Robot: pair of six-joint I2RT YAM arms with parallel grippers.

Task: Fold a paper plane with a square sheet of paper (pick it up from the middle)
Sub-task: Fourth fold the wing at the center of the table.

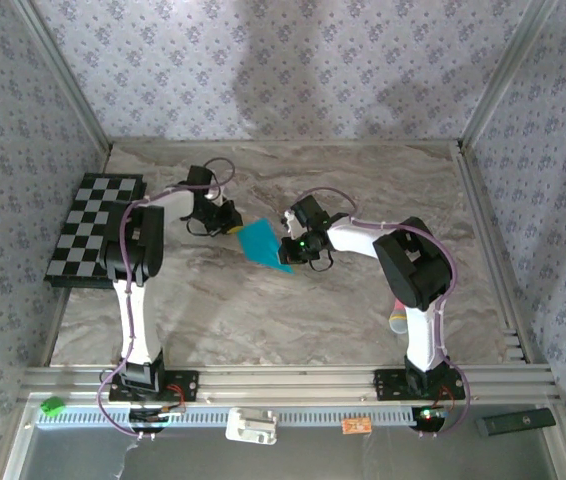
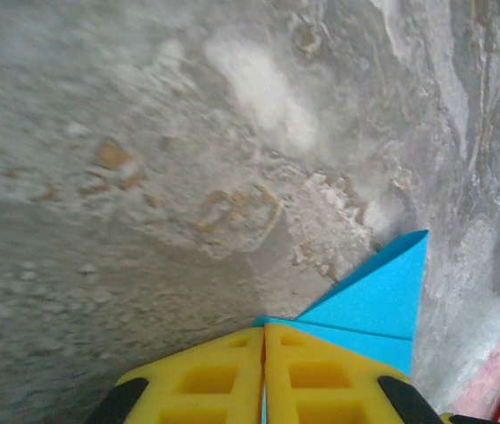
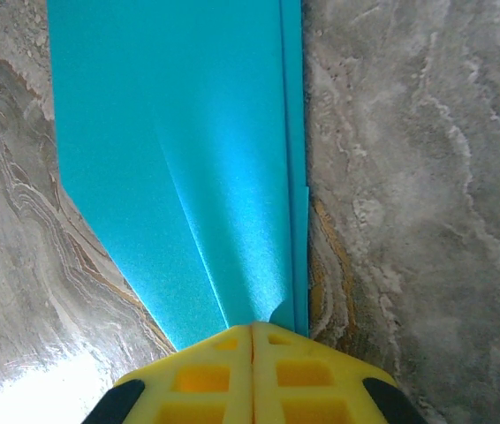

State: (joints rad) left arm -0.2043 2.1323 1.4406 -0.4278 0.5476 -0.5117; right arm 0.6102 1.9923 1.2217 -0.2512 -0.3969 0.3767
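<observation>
Now the teal paper sheet (image 1: pixel 261 243) sits near the middle of the marble table (image 1: pixel 293 320), held between both claws. The left gripper (image 1: pixel 227 220) is clenched on the sheet's far-left corner. From its wrist camera, the yellow fingers (image 2: pixel 321 375) press together with a thin teal edge caught between them and a pointed flap (image 2: pixel 378 296) showing to the right. The right gripper (image 1: pixel 288 246) grasps the sheet's right side. Its yellow fingers (image 3: pixel 206 375) are closed on a long creased panel (image 3: pixel 179 150) with a folded strip along the right edge. The checkered board (image 1: pixel 98 228) lies at the table's left, well apart.
</observation>
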